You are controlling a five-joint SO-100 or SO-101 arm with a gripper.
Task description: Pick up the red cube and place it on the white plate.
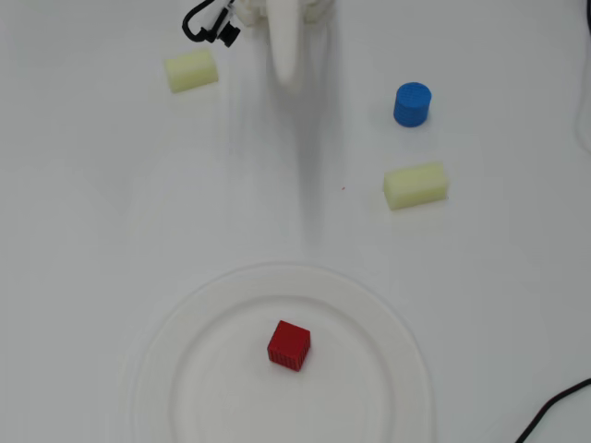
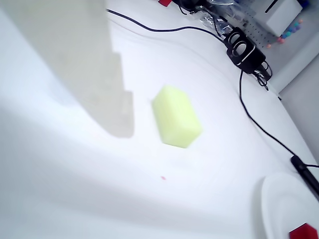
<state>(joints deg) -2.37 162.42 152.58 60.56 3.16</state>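
Observation:
The red cube (image 1: 289,345) sits upright near the middle of the white plate (image 1: 166,323) at the bottom of the overhead view. In the wrist view a corner of the cube (image 2: 304,232) and part of the plate (image 2: 281,209) show at the bottom right. My gripper (image 1: 288,76) is far from them at the top centre of the overhead view, a single white tapered shape. It looks shut, with nothing in it. One white finger (image 2: 99,74) fills the upper left of the wrist view.
Two pale yellow blocks (image 1: 192,70) (image 1: 416,185) and a blue cylinder (image 1: 412,103) lie on the white table. One yellow block (image 2: 177,117) is close to my finger in the wrist view. Black cables run at the bottom right (image 1: 554,406) and across the table (image 2: 259,124).

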